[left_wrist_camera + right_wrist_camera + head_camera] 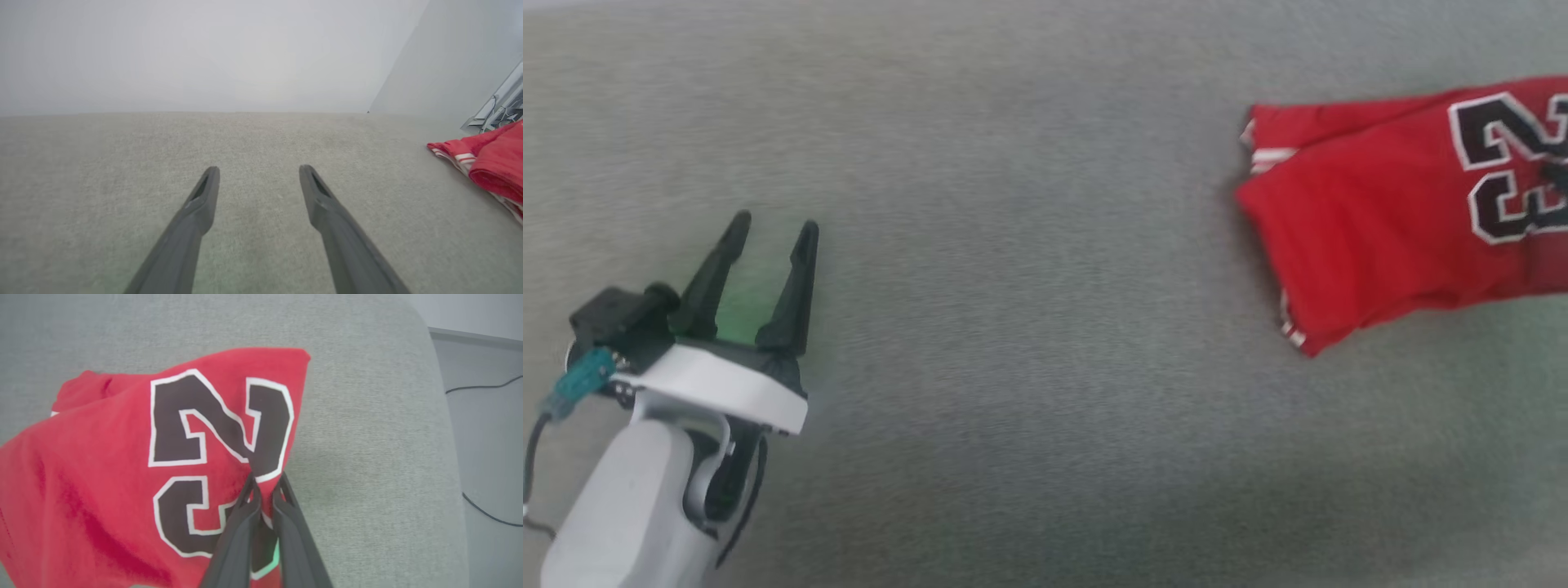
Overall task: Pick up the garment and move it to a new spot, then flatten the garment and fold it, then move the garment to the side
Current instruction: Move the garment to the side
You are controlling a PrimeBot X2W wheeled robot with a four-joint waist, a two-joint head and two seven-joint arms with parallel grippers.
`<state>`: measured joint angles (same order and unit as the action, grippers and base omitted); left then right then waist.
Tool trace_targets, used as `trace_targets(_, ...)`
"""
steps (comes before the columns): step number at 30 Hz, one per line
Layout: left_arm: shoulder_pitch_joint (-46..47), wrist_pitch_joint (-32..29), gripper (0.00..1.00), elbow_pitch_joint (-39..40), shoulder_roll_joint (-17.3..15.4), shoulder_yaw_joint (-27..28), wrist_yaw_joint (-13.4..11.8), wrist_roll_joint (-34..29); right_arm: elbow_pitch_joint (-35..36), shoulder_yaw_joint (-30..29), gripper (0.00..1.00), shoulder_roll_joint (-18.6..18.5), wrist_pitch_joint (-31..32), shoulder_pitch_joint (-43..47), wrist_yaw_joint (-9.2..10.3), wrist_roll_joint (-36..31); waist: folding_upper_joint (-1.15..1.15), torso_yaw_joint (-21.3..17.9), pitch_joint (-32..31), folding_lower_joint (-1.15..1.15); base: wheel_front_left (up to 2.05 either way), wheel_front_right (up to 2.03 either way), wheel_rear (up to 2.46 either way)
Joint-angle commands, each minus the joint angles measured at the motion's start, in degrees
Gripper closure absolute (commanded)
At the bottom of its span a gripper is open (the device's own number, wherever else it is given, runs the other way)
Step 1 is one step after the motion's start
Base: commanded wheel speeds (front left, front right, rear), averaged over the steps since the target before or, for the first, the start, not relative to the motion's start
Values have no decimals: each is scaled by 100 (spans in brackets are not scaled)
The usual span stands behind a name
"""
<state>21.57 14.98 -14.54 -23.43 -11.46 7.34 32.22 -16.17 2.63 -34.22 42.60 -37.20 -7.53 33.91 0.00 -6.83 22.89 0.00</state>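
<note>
The grey cloth surface [1013, 367] is the widest thing here, bare on the left of the shirt [1380, 220], which lies toward its right end. In the right wrist view the surface's rounded edge and the floor [490, 457], with a thin cable [482, 388] on it, lie just beyond the shirt [102, 465].

The shirt is gathered into a compact, layered bundle with striped trim at its left end and the number 23 [212, 428] on top, so picking up, flattening and folding look done, though the fold is loose and rumpled.

The left gripper [774, 222] is well apart from the shirt on its left, low over the cloth, fingers spread with nothing between them [259, 169].

The right gripper [266, 477] has its fingers pressed together on a pinch of the shirt's cloth right beside the number. That reads as the last step: carrying the folded shirt to the side. What seems left is setting it down and letting go.
</note>
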Motion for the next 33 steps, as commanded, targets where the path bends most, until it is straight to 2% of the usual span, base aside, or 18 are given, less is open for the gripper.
trace_targets(1,87,26,0,22,-17,-31,19,18,-21,-12,100,-29,-80,-86,8,-14,0,-204,172,0,0,0,0)
trace_targets(8,577,25,0,62,-240,-495,19,-14,-605,-77,100,-224,-834,-567,8,-157,0,-640,516,0,0,0,0)
trace_targets(15,1104,-30,0,53,-414,-1015,19,44,-1328,-104,100,-371,-1684,-1012,8,-517,0,-849,842,0,0,0,0)
trace_targets(26,1720,-122,0,-44,-502,-1620,19,120,-2524,-88,100,-421,-2639,-1604,8,-1106,0,-796,1275,0,0,0,0)
trace_targets(33,1966,-106,0,-131,-596,-1860,12,201,-3321,7,100,-161,-3051,-1984,7,-1410,0,-654,1484,0,0,0,0)
